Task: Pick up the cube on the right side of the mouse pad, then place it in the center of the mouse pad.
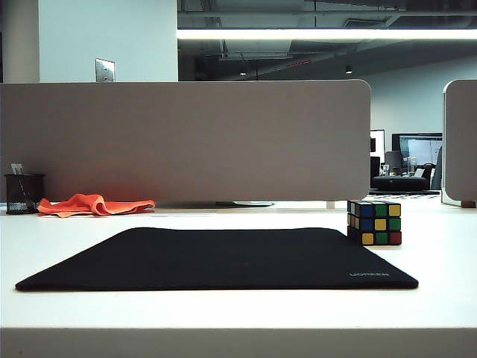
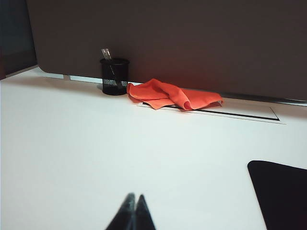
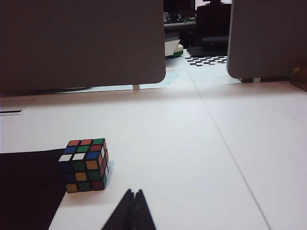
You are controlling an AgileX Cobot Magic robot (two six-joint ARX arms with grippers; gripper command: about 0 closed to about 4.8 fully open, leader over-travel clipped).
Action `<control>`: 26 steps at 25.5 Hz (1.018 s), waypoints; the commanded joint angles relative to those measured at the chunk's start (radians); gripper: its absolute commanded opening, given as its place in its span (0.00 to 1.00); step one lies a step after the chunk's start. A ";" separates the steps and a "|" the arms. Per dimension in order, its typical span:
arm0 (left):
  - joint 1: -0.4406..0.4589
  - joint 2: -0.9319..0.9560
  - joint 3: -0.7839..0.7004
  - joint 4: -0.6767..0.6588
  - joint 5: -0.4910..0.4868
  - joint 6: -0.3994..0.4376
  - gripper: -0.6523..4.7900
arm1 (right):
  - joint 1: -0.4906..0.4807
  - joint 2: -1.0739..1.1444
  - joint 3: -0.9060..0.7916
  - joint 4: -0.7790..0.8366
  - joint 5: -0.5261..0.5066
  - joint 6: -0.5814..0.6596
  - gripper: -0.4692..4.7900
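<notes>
We see only the dark tips of the left claw (image 2: 135, 213), pressed together and cut off by the left wrist view's edge; the right claw (image 3: 133, 211) is cropped the same way. Neither arm appears in the exterior view. The mouse pad (image 2: 283, 194) shows just one corner in the left wrist view. Its grey lettering (image 1: 369, 274) is too small to read. What stands in the mesh pen cup (image 2: 114, 76) is unclear.
</notes>
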 commanded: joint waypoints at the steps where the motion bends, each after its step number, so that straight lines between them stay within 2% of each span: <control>1: 0.000 0.000 0.005 0.013 0.002 0.001 0.11 | 0.000 -0.002 -0.006 0.018 -0.002 0.001 0.09; 5: 0.000 0.000 0.005 0.007 0.076 0.001 0.11 | 0.001 -0.002 -0.006 0.017 -0.003 0.001 0.09; 10: 0.000 0.000 0.005 -0.017 0.089 0.001 0.11 | 0.001 -0.002 -0.006 0.022 -0.018 0.011 0.09; 12: 0.000 0.000 0.008 -0.016 0.163 -0.002 0.11 | 0.001 -0.002 -0.003 0.040 -0.046 0.074 0.09; 13: 0.000 0.000 0.024 -0.024 0.237 -0.009 0.11 | 0.001 -0.002 0.003 0.043 -0.047 0.092 0.09; 14: 0.000 0.000 0.039 -0.045 0.261 -0.019 0.11 | 0.001 -0.002 0.010 0.031 -0.046 0.091 0.08; 15: 0.000 0.000 0.095 -0.139 0.272 -0.021 0.11 | 0.001 -0.002 0.029 0.003 -0.039 0.091 0.08; 17: 0.000 0.001 0.180 -0.245 0.273 -0.010 0.11 | 0.001 0.002 0.070 -0.043 -0.039 0.082 0.08; 22: 0.000 0.050 0.273 -0.262 0.364 -0.010 0.11 | 0.001 0.003 0.171 -0.176 -0.041 0.082 0.08; 26: 0.000 0.166 0.343 -0.264 0.435 0.014 0.11 | 0.002 0.021 0.240 -0.227 -0.060 0.082 0.08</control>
